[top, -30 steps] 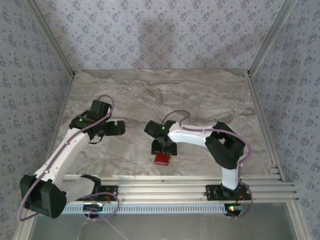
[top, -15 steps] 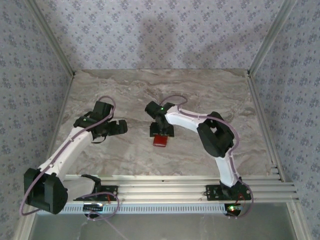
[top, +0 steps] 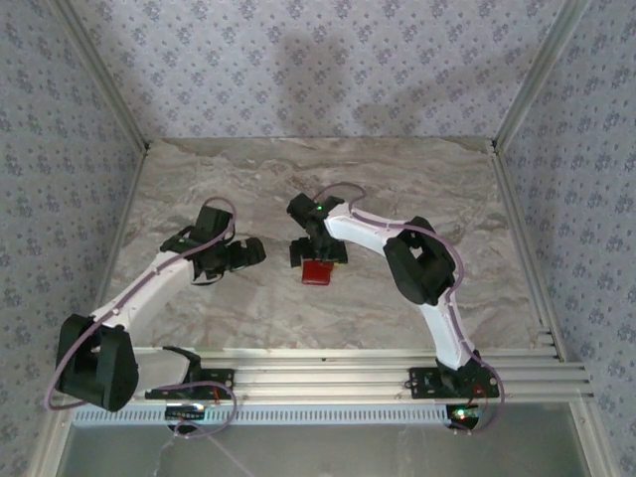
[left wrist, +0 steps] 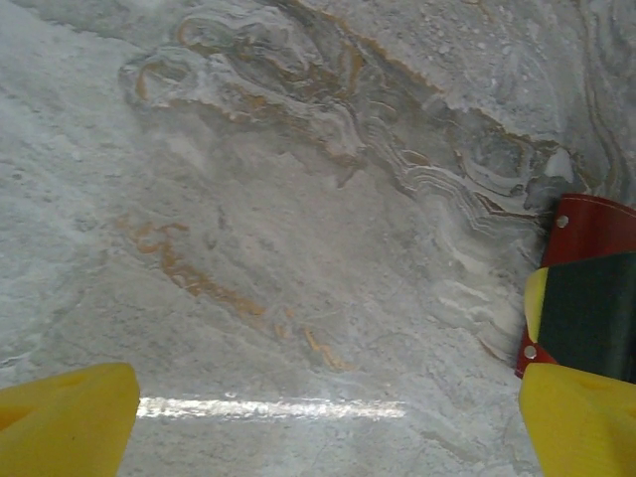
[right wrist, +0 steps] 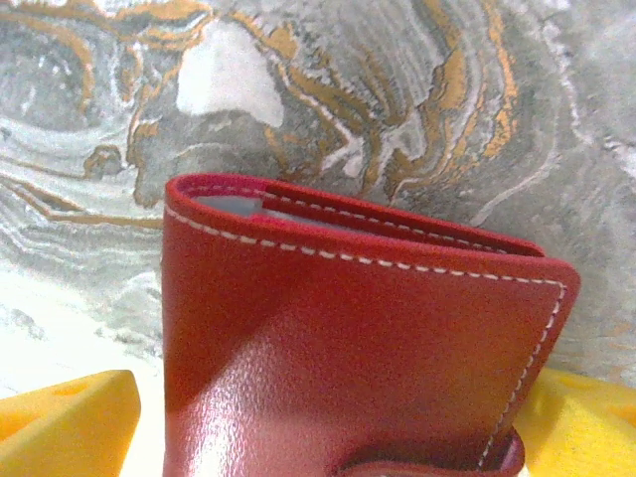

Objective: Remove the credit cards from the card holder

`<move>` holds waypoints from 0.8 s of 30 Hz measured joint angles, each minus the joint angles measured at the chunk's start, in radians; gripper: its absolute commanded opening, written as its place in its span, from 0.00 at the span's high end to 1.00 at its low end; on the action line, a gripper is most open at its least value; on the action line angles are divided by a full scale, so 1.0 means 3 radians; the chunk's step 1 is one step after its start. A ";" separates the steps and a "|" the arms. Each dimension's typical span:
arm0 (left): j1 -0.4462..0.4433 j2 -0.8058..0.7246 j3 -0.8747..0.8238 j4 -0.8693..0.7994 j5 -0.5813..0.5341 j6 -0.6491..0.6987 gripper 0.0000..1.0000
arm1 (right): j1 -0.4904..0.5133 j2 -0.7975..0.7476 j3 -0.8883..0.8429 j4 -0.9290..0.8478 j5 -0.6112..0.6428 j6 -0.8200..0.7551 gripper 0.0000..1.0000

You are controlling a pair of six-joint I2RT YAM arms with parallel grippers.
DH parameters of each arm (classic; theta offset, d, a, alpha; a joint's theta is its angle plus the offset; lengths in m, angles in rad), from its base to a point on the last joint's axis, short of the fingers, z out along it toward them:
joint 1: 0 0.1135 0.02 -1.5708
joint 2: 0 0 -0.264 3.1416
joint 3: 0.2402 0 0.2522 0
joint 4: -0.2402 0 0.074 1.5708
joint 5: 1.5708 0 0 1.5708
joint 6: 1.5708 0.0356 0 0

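Observation:
The card holder [top: 318, 271] is a small red folded wallet on the marble table [top: 417, 179], left of the middle. My right gripper [top: 316, 254] stands over its far end. In the right wrist view the card holder [right wrist: 358, 338] sits between the yellow fingers [right wrist: 60, 422], with a thin gap on the left side; the right gripper [right wrist: 328, 427] is open. A pale grey edge [right wrist: 231, 205] shows in its top slot; the credit cards are hidden. My left gripper [top: 252, 252] is open just left of it, and the left gripper [left wrist: 318, 422] has only bare marble between its fingers. The card holder [left wrist: 596, 214] sits at the right edge of the left wrist view.
Aluminium rails [top: 348, 368] run along the near edge by the arm bases. Metal frame posts [top: 522, 84] and patterned walls close in the table at the back and sides. Open marble lies behind and to the right of the grippers.
The right arm has carried the card holder away from the near edge toward the table's middle, and its jaws have widened. The left gripper has moved right, closer to the card holder.

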 measured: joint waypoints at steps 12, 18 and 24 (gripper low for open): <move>-0.0081 0.0296 0.0136 0.0004 0.0198 -0.0125 0.03 | -0.0332 -0.0757 -0.0393 0.0221 -0.0678 -0.1656 0.19; -0.0158 0.0690 0.0430 -0.0095 0.0261 -0.0174 0.03 | -0.0463 -0.1015 -0.0819 0.0345 -0.0941 -0.2978 0.28; -0.0189 0.0855 0.0492 -0.0132 0.0278 -0.0182 0.03 | -0.0542 -0.1054 -0.1160 0.0407 -0.0940 -0.4156 0.39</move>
